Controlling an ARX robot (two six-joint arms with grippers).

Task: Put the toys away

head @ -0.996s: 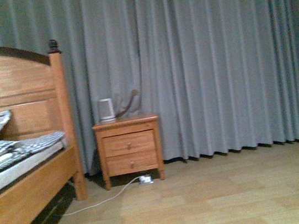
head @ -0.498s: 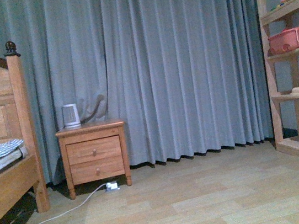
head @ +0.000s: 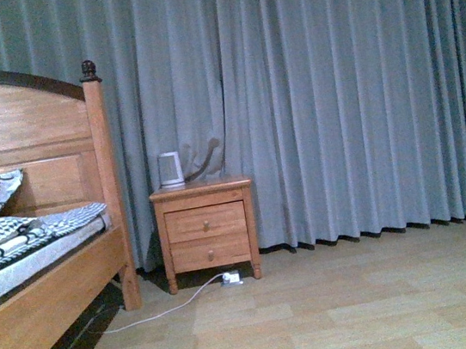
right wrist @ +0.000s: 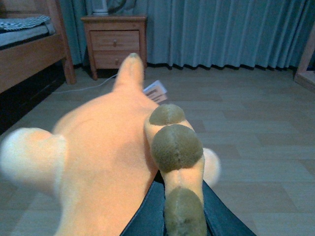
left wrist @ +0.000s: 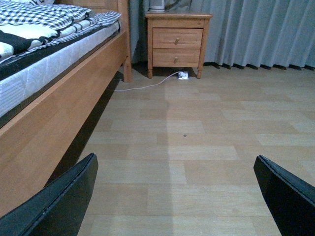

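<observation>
I am seeing the plush animal [right wrist: 108,162] filling the lower left and centre of the right wrist view. Its orange body is sitting up off the floor [right wrist: 256,123], with 3 olive patches along 1 limb and a white tag [right wrist: 156,91] near its far end. The right gripper is hiding beneath it, so I cannot tell how its jaws are standing. In the front view the toy's tip is poking in at the lower right corner. The left gripper [left wrist: 174,160] is holding its jaws wide with nothing between them, above the floor beside the bed [left wrist: 54,113].
</observation>
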